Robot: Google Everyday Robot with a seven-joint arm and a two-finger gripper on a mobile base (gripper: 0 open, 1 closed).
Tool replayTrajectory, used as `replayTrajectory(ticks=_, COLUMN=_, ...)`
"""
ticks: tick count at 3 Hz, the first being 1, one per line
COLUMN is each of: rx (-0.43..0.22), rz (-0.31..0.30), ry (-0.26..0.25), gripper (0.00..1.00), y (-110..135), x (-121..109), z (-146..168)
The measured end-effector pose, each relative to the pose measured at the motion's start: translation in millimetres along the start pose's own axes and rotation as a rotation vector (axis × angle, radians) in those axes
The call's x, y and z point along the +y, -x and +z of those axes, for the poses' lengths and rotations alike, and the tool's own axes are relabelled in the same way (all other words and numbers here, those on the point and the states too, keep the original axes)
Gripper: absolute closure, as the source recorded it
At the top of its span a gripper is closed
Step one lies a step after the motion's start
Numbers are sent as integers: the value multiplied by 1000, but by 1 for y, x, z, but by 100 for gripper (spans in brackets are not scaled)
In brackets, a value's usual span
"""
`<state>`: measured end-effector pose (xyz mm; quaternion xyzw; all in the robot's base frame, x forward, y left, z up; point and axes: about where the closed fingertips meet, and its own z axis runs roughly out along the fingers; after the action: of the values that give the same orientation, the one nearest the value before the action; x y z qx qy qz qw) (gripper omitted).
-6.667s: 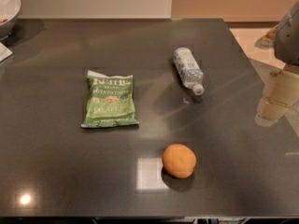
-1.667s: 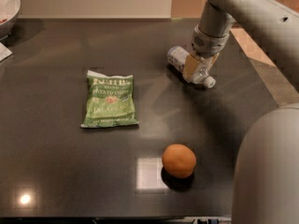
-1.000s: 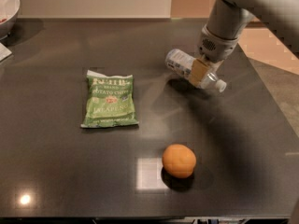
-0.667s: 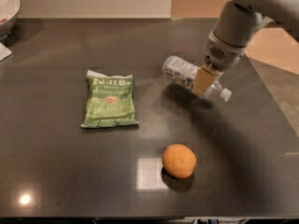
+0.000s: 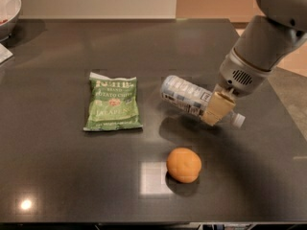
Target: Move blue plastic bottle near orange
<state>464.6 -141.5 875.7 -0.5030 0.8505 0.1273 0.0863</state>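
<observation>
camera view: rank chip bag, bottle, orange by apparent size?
Largest: jalapeño chip bag.
Middle: blue plastic bottle, lifted off the table by the gripper shut near its cap end, so nearness may enlarge it.
Smallest: orange.

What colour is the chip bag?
Green bag, camera view; gripper holds the bottle beside it.

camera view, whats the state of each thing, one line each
blue plastic bottle: capped, on its side, held off the table by the hand
hand: shut on the bottle near its cap end, right of centre
orange: whole, resting on the table, apart from the bottle
jalapeno potato chip bag: lying flat, label up, looks sealed
bowl: upright, far left corner, partly cut off
</observation>
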Motion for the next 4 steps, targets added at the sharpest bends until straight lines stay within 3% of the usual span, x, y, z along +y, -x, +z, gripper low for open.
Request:
replayTrajectory(ticks=1, rx=1, rz=-42, ry=57, gripper=82, y=-17, x=24, z=4)
replayTrajectory(ticks=4, rx=37, rz=-108, ry=164, gripper=13, y=-51, x=67, z=10)
